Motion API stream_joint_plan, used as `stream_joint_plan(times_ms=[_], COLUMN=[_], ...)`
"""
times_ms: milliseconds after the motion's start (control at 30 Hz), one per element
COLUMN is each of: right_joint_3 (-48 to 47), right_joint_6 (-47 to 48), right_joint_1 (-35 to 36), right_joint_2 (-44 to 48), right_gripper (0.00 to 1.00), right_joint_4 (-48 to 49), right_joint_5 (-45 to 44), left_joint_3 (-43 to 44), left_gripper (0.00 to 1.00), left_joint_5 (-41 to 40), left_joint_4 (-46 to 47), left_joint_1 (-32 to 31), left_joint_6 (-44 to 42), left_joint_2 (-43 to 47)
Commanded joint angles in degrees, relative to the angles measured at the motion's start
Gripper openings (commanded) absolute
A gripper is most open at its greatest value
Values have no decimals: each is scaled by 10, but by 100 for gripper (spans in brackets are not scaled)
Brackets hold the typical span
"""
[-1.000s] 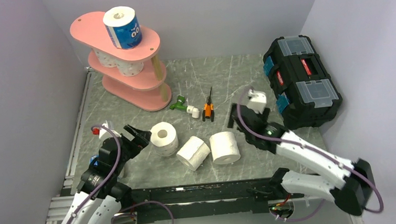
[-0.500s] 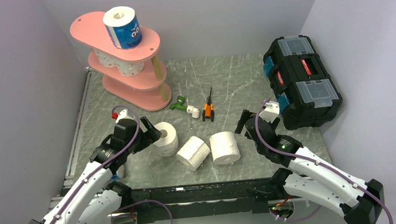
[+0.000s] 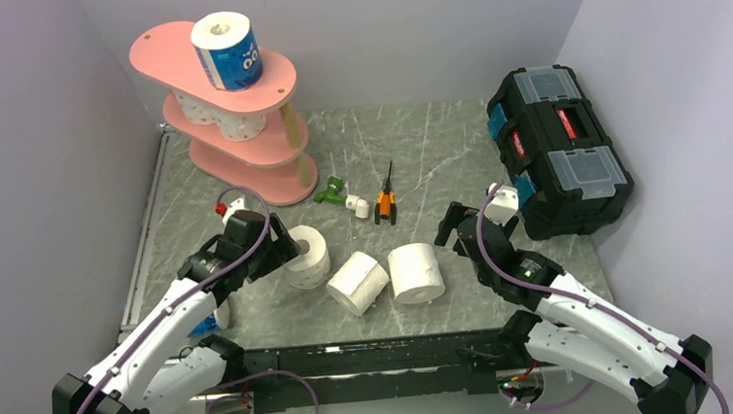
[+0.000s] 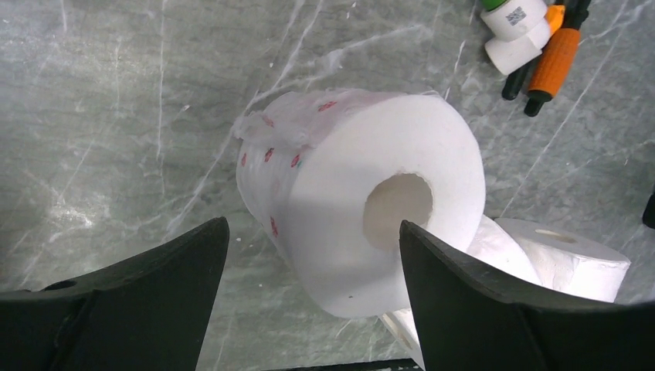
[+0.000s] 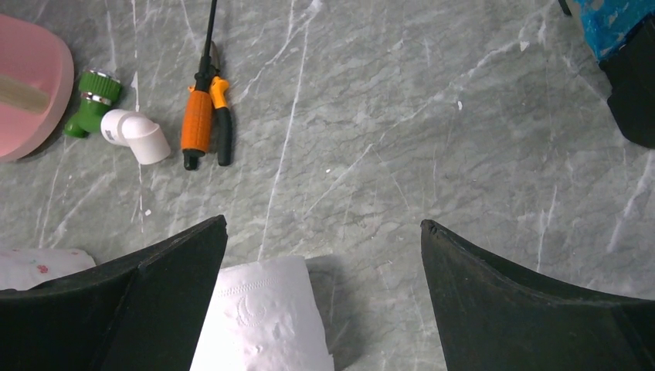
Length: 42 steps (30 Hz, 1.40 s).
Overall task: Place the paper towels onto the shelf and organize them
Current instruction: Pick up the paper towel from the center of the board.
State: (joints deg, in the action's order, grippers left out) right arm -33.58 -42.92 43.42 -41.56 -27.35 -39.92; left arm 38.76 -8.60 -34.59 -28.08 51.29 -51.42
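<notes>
1 pink-dotted roll (image 4: 347, 178) sits loosely between the left tool's (image 4: 313, 224) spread fingers (image 4: 139, 301).

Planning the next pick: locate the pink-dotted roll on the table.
The pink-dotted roll sits left of centre in the top view, flanked by the open fingers of the left gripper; a plain roll lies just right of it.

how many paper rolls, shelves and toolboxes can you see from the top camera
paper rolls: 6, with 3 on the shelf and 3 on the table
shelf: 1
toolbox: 1
total: 8
not counted: a white-and-blue thing half hidden under the left arm
</notes>
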Motion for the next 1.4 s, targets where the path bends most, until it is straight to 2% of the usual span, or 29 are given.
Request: stream_joint_plan(times_ms=[0,167,467,667,1067,1233,1367], right_joint_3=[-12,-9,-9,-5,-10,-13,-18], right_joint_6=[8,6,9,10,9,8,10], right_joint_1=[-1,-2,-1,-1,-1,-1,-1], right_joint_2=[4,11,7,9,4,5,7], right_gripper=[98,98,98,98,98,98,98], right_joint_4=[15,10,9,10,5,2,0], right_joint_5=[-3,-12,-13,-13,-13,-11,-11], left_joint_3=[24,39,36,37,35,53,97], left_gripper=[86,82,65,58,33,31,31], left_joint_5=[-26,-46,-53,-57,-48,-59,-109], left_joint_4=[-5,-27,-24,-29,-22,-37,-79], left_joint_1=[-6,-11,-17,-19,-24,-24,-23], left_joint_6=[34,59,82,85,86,93,94], left_joint_2=[-10,-36,-44,-44,-32,-2,23])
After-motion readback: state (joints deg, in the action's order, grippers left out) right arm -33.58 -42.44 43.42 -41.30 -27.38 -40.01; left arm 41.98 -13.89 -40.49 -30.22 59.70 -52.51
